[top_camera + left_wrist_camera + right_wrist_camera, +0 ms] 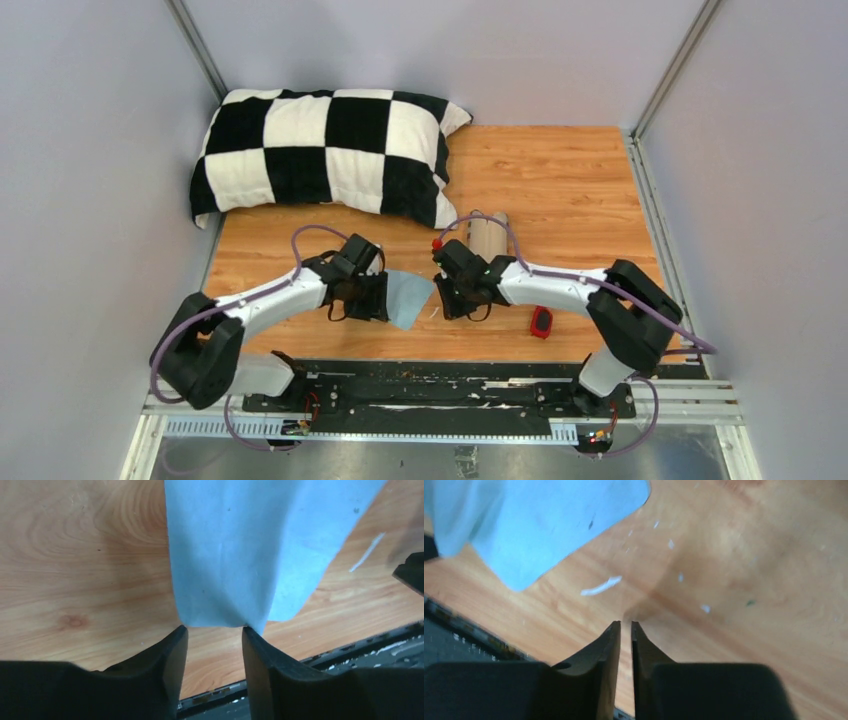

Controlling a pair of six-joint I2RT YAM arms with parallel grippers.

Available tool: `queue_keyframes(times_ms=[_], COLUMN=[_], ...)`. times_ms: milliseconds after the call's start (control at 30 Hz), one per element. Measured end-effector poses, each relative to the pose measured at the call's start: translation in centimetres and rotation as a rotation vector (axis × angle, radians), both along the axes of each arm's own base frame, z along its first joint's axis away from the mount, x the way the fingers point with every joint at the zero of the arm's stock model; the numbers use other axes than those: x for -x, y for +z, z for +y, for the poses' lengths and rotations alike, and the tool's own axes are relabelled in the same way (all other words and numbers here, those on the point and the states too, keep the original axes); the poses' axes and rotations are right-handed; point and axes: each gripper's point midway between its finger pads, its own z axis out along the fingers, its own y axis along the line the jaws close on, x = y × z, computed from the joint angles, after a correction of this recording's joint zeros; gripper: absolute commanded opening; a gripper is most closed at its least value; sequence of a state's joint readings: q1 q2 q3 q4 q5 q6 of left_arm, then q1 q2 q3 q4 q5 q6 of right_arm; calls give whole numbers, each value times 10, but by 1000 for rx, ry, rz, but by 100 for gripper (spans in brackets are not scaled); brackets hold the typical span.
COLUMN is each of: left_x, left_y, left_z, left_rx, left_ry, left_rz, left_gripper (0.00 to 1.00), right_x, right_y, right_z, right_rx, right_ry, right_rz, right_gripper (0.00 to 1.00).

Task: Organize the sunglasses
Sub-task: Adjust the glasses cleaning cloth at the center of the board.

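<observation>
cloth [240, 545] lies between the two arms — thin, light blue, matte, with one soft fold and rounded corners. the left gripper [215, 630] sits at its near edge. its black fingers [167, 665] are spread, bare wood shows in the gap, and the cloth's edge reaches just to their tips, unpinched. the right gripper [625, 625] is low over the table on the cloth's other side. its fingers [601, 665] are barely parted, with a thin slit between them and nothing in it.

the sunglasses [541, 322] lie on the table to the right of the right gripper, near the front edge and apart from both grippers and the cloth. they are small, with a glossy red frame and dark lenses. whether they are folded is too small to tell. a pale tan object [487, 232], oblong with rounded ends, lies just behind the right gripper.

a plump pillow [320, 150] in black and white checks, soft-looking, fills the far left corner.

the table [560, 190] is orange-brown wood grain — a knot here, a few white scuffs [601, 586] there. plain pale grey walls [90, 200] stand on three sides, with metal strips in the corners. a black rail [440, 400] at the near edge carries the white-and-black arms.
</observation>
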State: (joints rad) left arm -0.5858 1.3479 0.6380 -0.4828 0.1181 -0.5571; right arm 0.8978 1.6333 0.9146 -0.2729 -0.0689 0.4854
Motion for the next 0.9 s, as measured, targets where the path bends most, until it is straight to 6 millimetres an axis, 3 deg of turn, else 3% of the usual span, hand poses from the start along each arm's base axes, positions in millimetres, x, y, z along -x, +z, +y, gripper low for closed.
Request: queue_keyframes(times_ms=[67,133,300,400,600,900], left_x=[5,2,-17,-32,-38,-34], left_y=[13,28,74,89,75,55], left_z=[-5,-3,3,4,13,55], left_rx=[34,45,40,19,-56,-87], left_ry=[-9,-3,30,51,82,252], left_rz=[-17,-62,-202,-256,-214,-147], left_gripper=[67,68,65,61,57,56], right_x=[13,16,1,-7,-16,23], right_y=[7,20,51,58,50,23], right_z=[-2,-9,-17,-12,15,74], right_rx=[-18,-28,-53,-48,-46,35], right_ry=[-1,-22,-72,-80,-50,191], right_rz=[0,-23,-137,-160,-151,-172], right_gripper=[34,36,34,32,32,32])
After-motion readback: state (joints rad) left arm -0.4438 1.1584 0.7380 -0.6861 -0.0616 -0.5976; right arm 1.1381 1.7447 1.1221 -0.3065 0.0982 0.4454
